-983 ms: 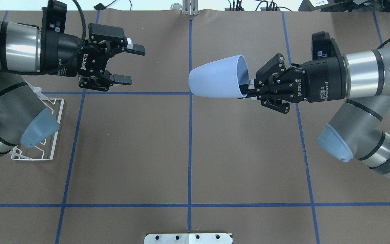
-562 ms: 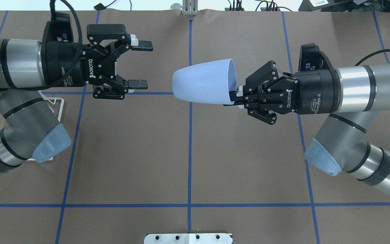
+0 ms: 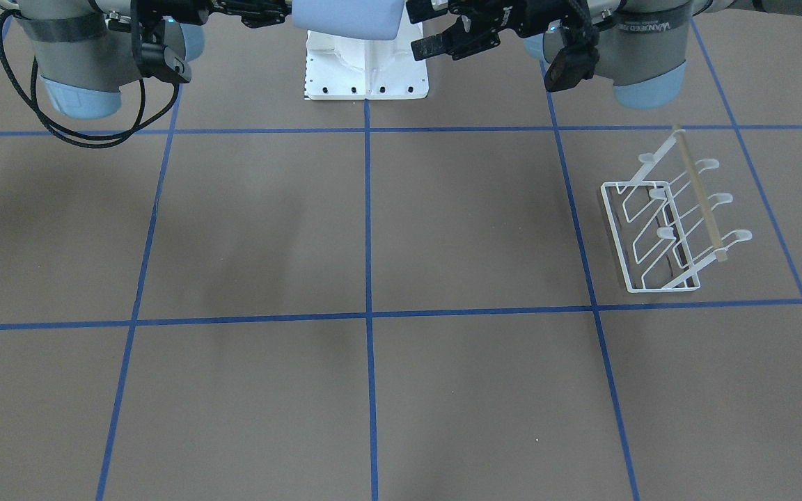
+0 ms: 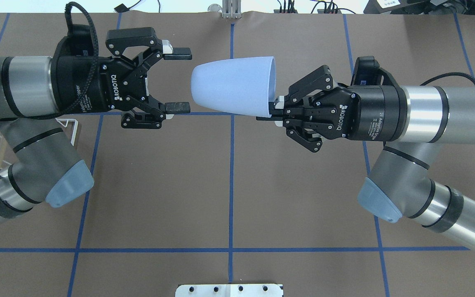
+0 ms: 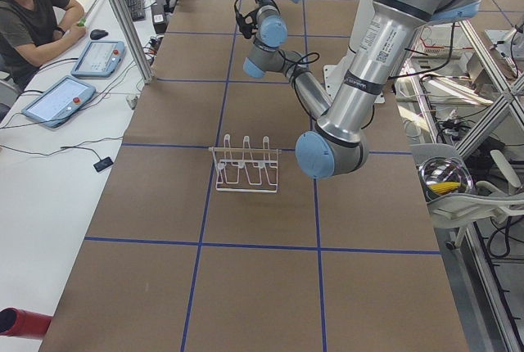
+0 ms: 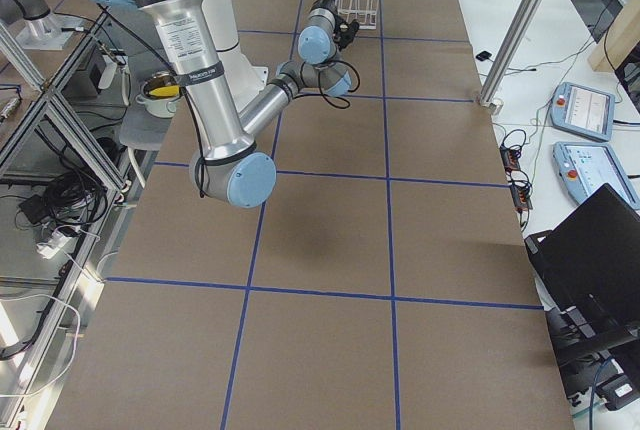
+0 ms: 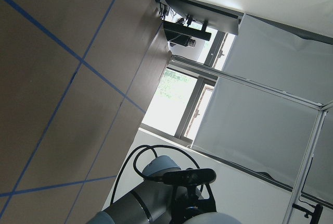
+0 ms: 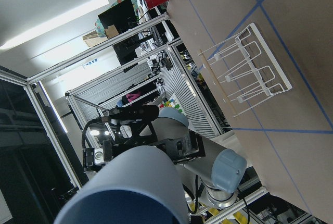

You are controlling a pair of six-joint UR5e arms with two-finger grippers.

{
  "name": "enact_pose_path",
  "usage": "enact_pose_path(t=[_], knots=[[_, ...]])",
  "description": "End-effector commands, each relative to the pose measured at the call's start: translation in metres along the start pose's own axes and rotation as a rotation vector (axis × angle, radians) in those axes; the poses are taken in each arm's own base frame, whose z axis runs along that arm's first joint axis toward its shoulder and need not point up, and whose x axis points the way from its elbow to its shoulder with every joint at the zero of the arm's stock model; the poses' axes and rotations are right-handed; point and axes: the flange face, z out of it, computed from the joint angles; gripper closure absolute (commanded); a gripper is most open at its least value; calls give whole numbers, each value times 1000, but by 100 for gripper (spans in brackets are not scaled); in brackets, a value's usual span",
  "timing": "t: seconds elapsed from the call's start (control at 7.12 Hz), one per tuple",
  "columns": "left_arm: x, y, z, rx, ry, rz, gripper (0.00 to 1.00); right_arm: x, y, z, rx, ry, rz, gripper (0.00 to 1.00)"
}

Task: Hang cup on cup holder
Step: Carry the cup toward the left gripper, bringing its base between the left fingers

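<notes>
From overhead, the right hand (image 4: pixel 269 113) pinches the rim of the blue cup (image 4: pixel 231 84), held sideways above the counter (image 4: pixel 159 185), base toward the left hand (image 4: pixel 179 79), spread wide. From the front, the cup holder (image 3: pixel 700 195) stands well apart; a thin rim pinch could slip during a handover.

Bright, even room light; fixed views crisp, wrist views harsher.

In the front-facing view we note broad, soft-edged shadows on the brown table (image 3: pixel 248 229) and only a thin dark line of shadow beside the cup holder (image 3: pixel 700 195). The overhead view is sharp, with a mild sheen on the left arm's metal band (image 4: pixel 23 82). In the left wrist view a window (image 7: pixel 174 96) blows out to white and the wall beyond looks washed out. In the right wrist view the cup (image 8: pixel 125 193) is close to the lens and soft, while the rack behind it reads sharp.
</notes>
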Motion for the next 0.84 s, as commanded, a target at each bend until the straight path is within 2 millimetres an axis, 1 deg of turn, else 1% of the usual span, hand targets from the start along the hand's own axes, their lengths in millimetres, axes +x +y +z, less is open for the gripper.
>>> enact_pose_path(t=[0.0, 0.42, 0.7], knots=[[4, 10, -3, -61, 47, -70, 2, 14, 10, 3, -57, -15, 10, 100], [-6, 16, 3, -86, 38, -123, 2, 11, 15, 8, -71, -40, 38, 100], [-8, 26, 3, -124, 49, -178, 2, 16, 17, 11, -72, -43, 48, 100]])
